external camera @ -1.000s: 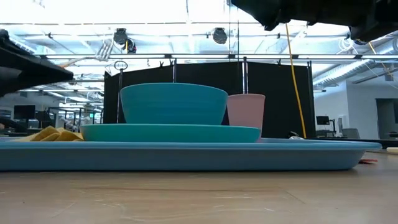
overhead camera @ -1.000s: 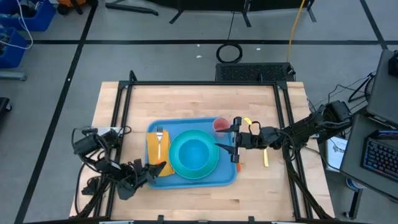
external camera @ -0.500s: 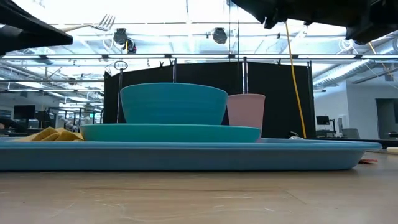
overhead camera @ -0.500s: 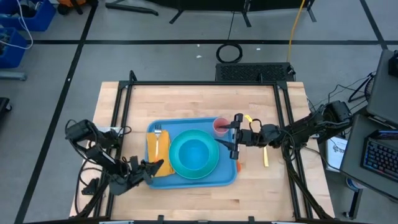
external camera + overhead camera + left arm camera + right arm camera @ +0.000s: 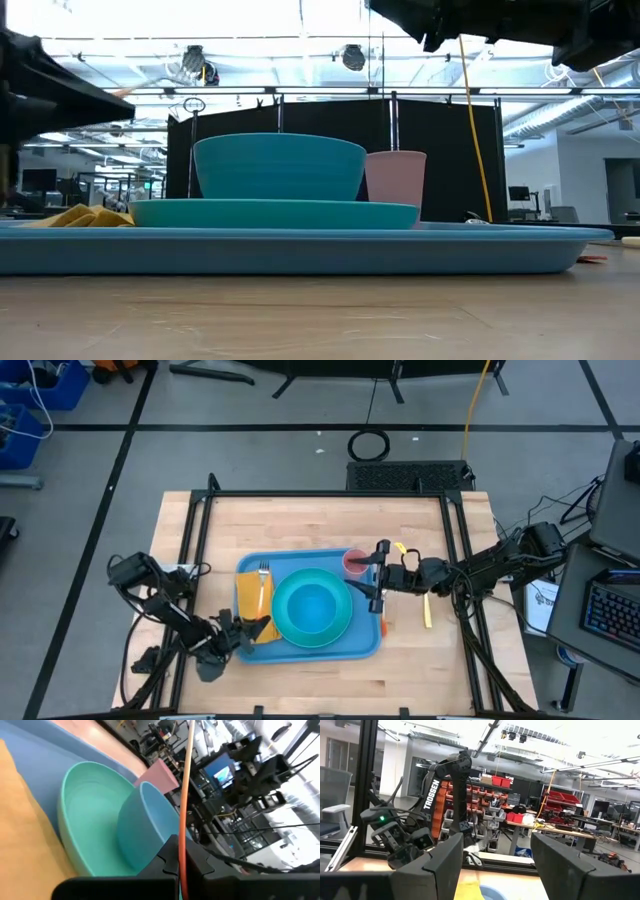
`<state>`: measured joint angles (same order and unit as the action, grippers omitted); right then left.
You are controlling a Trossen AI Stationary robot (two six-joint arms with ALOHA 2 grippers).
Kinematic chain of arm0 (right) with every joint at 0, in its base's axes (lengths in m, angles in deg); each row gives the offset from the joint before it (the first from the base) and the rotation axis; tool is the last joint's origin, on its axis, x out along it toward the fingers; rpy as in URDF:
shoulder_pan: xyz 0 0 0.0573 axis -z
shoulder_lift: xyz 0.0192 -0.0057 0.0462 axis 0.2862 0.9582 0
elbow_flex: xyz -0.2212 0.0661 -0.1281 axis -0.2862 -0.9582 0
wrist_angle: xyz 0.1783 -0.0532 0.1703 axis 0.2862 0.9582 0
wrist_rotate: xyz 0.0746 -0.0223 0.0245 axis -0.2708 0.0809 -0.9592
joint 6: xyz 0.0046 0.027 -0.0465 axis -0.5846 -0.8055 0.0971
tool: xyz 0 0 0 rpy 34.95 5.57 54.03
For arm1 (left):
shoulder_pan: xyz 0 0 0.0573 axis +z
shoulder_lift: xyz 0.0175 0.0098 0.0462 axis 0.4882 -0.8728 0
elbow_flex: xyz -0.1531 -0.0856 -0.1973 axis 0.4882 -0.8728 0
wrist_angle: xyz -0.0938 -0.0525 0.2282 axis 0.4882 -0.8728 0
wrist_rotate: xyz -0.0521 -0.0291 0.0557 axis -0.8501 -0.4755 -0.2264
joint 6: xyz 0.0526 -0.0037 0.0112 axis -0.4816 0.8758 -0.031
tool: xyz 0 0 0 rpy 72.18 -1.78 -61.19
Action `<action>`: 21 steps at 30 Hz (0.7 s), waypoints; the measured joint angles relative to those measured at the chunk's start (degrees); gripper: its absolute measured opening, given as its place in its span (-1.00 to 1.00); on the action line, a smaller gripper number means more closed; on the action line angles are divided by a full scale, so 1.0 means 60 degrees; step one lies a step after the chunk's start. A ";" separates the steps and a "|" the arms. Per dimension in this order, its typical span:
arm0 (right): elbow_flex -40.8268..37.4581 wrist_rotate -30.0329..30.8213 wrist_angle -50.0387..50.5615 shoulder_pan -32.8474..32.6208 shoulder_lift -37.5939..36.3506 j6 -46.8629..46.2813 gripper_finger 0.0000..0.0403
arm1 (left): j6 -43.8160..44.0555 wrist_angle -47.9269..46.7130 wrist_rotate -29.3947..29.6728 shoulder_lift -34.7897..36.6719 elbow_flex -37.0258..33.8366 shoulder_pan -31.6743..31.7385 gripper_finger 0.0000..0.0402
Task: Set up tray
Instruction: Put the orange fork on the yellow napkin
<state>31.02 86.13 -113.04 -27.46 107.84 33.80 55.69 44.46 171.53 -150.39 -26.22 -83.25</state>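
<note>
The light-blue tray lies in the middle of the table. On it are a teal plate with a teal bowl, a pink cup at its far right corner, and an orange napkin at its left end. My left gripper is at the tray's near left corner, shut on a fork that reaches over the napkin. My right gripper hangs open above the tray's right rim, beside the cup, with nothing between its fingers. My left gripper pinches the fork's thin orange handle between its two fingers. It comes roughly level from the tray's near left corner. The handle runs on forward out of the fingers. The fork is lifted clear, its tined end well above the napkin.
A yellow utensil lies on the bare wood right of the tray, and a small red thing lies by the tray's right rim. Black frame rails run along the table's left, right and far sides.
My left wrist has turned with the fork in its hold. The tined end stood high half a second ago and is lower now, shifted slightly toward the plate. My right gripper has stayed open beside the cup.
</note>
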 joint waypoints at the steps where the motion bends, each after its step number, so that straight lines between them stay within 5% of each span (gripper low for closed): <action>1: 0.0000 0.0003 0.0013 0.0000 0.0000 0.0007 0.11 | 0.0029 -0.0117 -0.0092 0.0000 0.0000 0.0066 -1.00; 21: 0.0000 0.0015 0.0163 0.0000 0.0000 0.0000 0.11 | 0.1732 -0.2572 -0.1563 0.0007 0.0000 0.0439 -1.00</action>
<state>31.02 86.22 -112.06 -27.46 107.84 33.79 66.08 29.03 162.15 -150.35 -26.22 -80.62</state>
